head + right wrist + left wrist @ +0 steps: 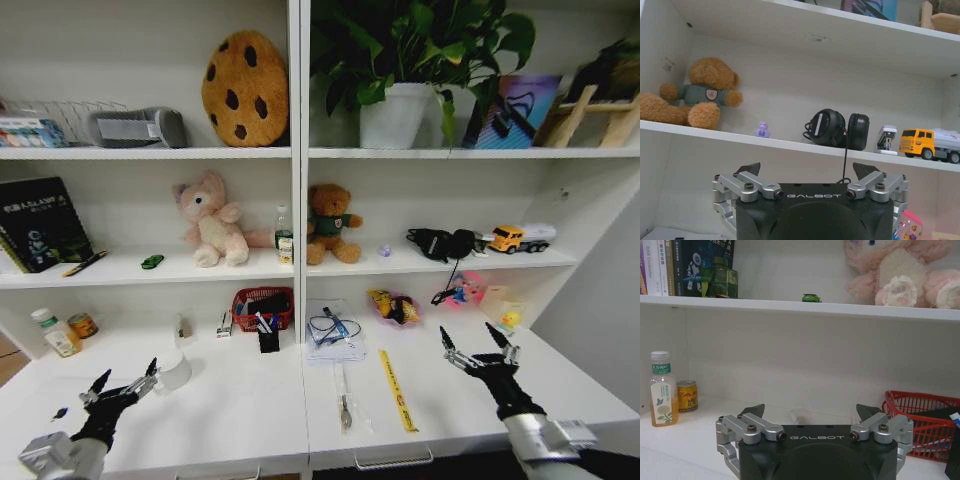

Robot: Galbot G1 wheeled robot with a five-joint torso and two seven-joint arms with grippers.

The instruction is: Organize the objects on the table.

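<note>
White desk top [230, 410] with shelving unit behind. Left gripper [122, 386] at 8 o'clock, over desk, fingers spread wide, holding nothing. Right gripper [480, 350] at 4 o'clock, likewise wide open, empty. Red basket [264, 308] at centre against back wall. Spoon [344, 398] at 6 o'clock on desk. Green toy car [152, 261] at 10 o'clock on middle shelf, beside pink plush [212, 230].

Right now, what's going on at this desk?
Nothing is being handled yet. The left tool and the right tool both hover open and empty above the white desk. A yellow ruler and a red basket sit on the desk; the tiny green toy car is up on the shelf.
</note>
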